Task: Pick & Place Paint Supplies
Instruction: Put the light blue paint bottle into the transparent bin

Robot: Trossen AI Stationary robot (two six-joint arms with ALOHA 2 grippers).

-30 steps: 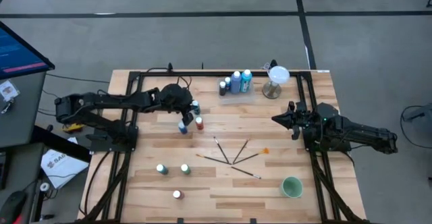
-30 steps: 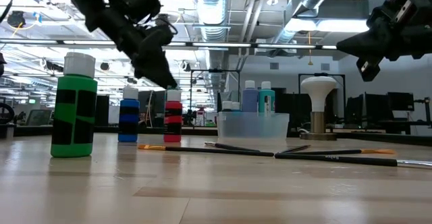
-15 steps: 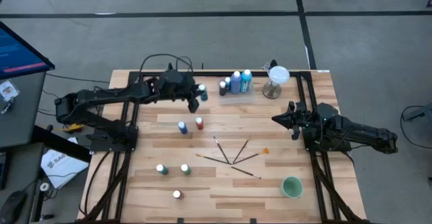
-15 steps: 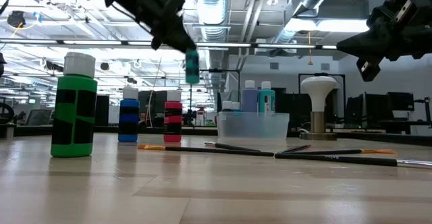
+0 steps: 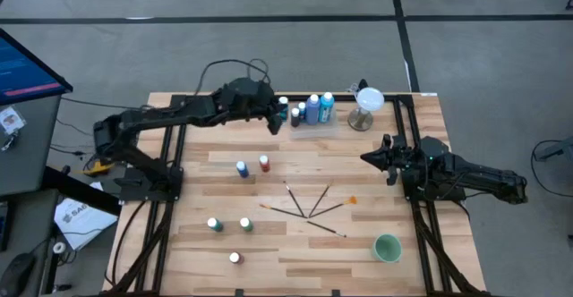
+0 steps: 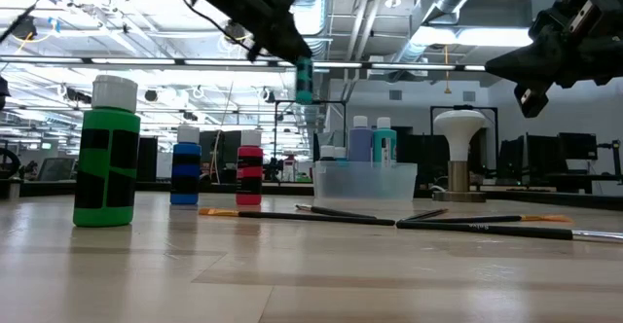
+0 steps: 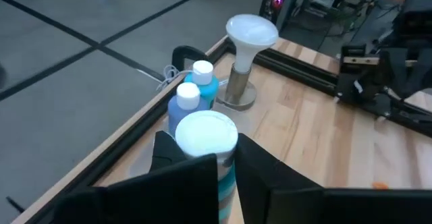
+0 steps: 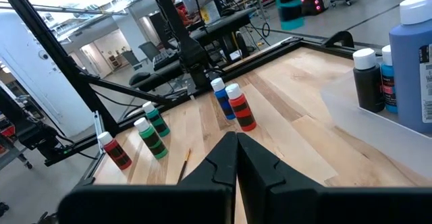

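My left gripper point(image 5: 279, 114) hangs in the air over the table's far side, shut on a small teal bottle point(image 6: 305, 80) with a white cap point(image 7: 206, 131). It is just left of the clear tray point(image 5: 315, 125), which holds several bottles. A blue bottle point(image 5: 242, 168) and a red bottle point(image 5: 264, 163) stand on their bases mid-table. Three more bottles point(image 5: 215, 224) stand near the front left. Several paintbrushes point(image 5: 309, 207) lie fanned on the wood. My right gripper point(image 5: 365, 157) waits shut above the right side. My left gripper pinches the teal bottle's body point(image 7: 227, 177) just below the cap, one finger point(image 7: 185, 166) on each side. The fingers come slanting down from the table's left. The bottle hangs about upright below them point(image 6: 305, 88), lifted well clear of the table.
A white-topped stemmed stand point(image 5: 365, 105) sits right of the tray at the far edge. A round green cup point(image 5: 387, 248) stands at the front right. Bare wood lies between the tray and the brushes.
My left gripper has risen and gone toward the table's far right, toward the tray. It carries the teal bottle, lifted clear from its place beside the blue and red bottles, which have stayed where they were.
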